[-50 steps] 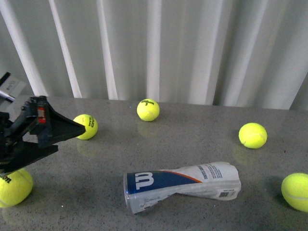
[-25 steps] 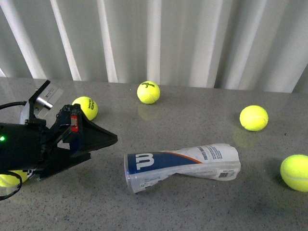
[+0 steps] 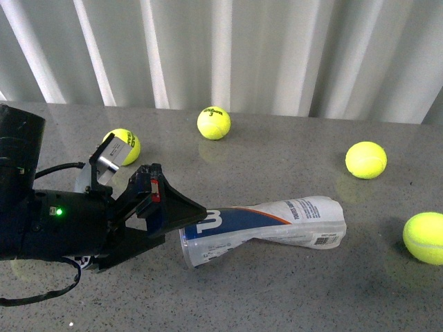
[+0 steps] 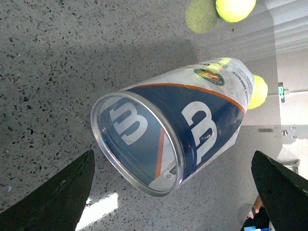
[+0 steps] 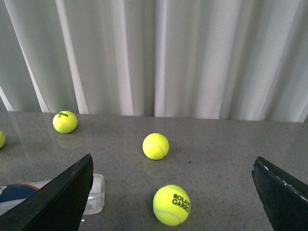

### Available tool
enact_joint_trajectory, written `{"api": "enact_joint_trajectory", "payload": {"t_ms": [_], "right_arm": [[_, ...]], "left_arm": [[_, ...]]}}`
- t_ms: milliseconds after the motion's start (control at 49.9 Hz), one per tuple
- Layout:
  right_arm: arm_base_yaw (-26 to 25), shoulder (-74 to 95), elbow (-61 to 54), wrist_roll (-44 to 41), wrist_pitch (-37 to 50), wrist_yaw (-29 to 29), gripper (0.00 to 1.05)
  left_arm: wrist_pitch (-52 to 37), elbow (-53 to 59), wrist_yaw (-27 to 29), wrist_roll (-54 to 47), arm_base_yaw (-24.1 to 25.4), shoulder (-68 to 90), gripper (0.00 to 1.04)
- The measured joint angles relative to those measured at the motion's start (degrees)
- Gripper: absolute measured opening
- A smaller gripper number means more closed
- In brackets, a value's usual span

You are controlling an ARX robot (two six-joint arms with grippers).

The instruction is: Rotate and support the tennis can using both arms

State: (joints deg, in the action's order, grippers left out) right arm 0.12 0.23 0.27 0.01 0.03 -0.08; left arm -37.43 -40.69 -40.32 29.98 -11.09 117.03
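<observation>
The tennis can (image 3: 277, 225) lies on its side on the grey table, crumpled, its silver-rimmed mouth toward my left arm (image 3: 62, 221). My left gripper (image 3: 181, 225) is open right at that mouth, one finger above the rim and one below. In the left wrist view the can's mouth (image 4: 137, 139) faces the camera and sits between the open fingers (image 4: 57, 197) without touching them. My right gripper (image 5: 173, 158) is open and holds nothing. The can's clear closed end (image 5: 94, 192) shows beside one of its fingers (image 5: 62, 202). The right arm is out of the front view.
Yellow tennis balls lie around the can: one at the back (image 3: 214, 122), one back right (image 3: 365, 160), one at the right edge (image 3: 424, 237), one behind my left arm (image 3: 124, 145). Two balls (image 5: 172, 204) (image 5: 156, 146) lie ahead of the right gripper. White curtains hang behind the table.
My left arm has moved right across the table, from the left edge up to the can's open end. The can has stayed where it was.
</observation>
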Motion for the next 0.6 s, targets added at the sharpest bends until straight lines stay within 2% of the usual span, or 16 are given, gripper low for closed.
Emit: {"api": "enact_joint_trajectory", "payload": {"t_ms": [601], "right_arm": [[0.0, 0.0, 0.0, 0.0, 0.0, 0.0, 0.98]], "left_arm": [[-9.81, -1.11, 0.07, 12.68, -5.86, 4.61, 0.98]]}}
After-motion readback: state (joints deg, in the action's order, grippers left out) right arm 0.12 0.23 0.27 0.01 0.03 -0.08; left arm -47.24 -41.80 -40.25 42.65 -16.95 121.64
